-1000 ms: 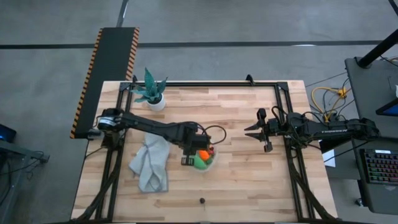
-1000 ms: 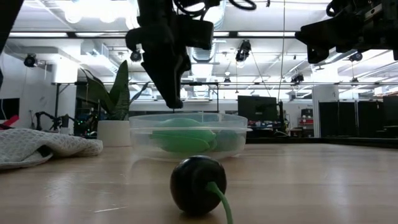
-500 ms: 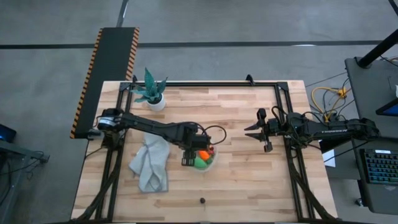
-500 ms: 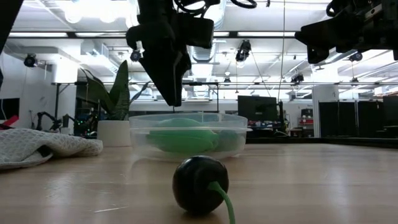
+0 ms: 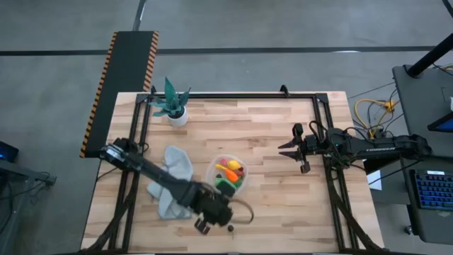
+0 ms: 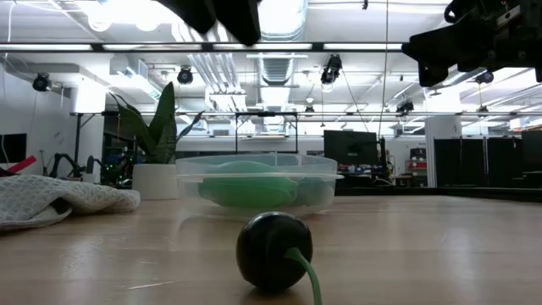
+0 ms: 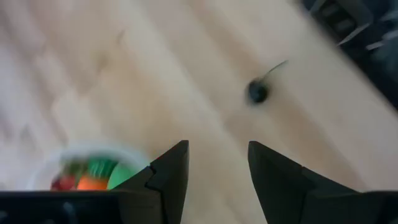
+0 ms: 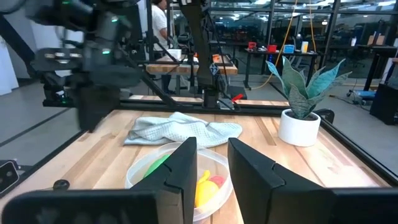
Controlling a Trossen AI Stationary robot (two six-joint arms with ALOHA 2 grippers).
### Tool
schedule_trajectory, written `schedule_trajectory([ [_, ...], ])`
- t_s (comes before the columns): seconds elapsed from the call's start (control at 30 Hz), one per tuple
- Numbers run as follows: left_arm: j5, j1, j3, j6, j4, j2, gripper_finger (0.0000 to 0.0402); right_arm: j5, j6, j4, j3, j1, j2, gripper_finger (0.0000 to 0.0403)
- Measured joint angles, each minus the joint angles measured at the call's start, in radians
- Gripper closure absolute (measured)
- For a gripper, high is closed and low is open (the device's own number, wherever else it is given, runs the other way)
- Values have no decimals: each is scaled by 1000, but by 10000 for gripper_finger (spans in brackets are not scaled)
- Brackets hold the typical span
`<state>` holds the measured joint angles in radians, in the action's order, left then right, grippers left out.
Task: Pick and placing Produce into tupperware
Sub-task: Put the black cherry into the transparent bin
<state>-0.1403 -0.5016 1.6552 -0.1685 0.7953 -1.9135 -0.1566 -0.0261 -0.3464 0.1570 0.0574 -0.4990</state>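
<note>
Half a second ago the left end effector [image 5: 214,221] hung over the tupperware [image 5: 228,175]; now it has swung off toward the bench's front edge and is still moving, well above the wood and short of the dark piece [image 5: 229,228], its fingers [image 7: 166,174] parted with nothing between them. That small dark round piece with a thin green stem is the one item of produce lying loose on the wood, near the front edge and apart from the tub; the lemon [image 5: 231,165], a red piece [image 5: 240,170], the carrot [image 5: 230,173] and the green oval [image 5: 225,183] already lie inside. The step in hand looks to be picking up this last piece. To do it well, the fingers should be centred over the round body, not the stem, lowered until they straddle it, and closed gently, since a ball this small may roll or squirt out sideways. The cloth [image 5: 170,184] lies crumpled toward the left edge, under the arm's reach but clear of the piece, and the potted plant [image 5: 172,106] stands by the far left corner, well away. The right end effector [image 5: 289,151] waits above the right side of the bench, fingers spread and holding nothing, out of the path. Nothing stands between the piece and the tub.
</note>
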Motion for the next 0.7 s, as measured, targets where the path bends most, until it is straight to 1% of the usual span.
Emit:
schedule_trajectory([
  [0.13, -3, -33, -2, -51, -83, -30, 251, 0, 0, -1, 0, 0, 0, 314],
  [0.2, -3, -30, -4, -65, -79, -53, 251, 0, 0, -1, 0, 0, 0, 312],
  [0.27, 19, -30, -4, -85, -77, -80, 251, 0, 0, -1, 0, 0, 0, 312],
  [0.33, 55, -30, -4, -126, -80, -112, 251, 0, 0, -1, 0, 0, 0, 315],
  [0.4, 67, -30, 0, -174, -68, -142, 251, 0, -1, -1, 0, 0, 0, 317],
  [0.53, 80, -30, 8, -188, -68, -156, 250, 0, -1, -1, 0, 0, 0, 318],
  [0.6, 81, -28, 9, -187, -74, -155, 242, 0, -1, -1, 0, 0, 0, 316],
  [0.7, 83, -28, 22, -181, -91, -155, 218, 0, -1, -1, 0, 0, 0, 311],
])
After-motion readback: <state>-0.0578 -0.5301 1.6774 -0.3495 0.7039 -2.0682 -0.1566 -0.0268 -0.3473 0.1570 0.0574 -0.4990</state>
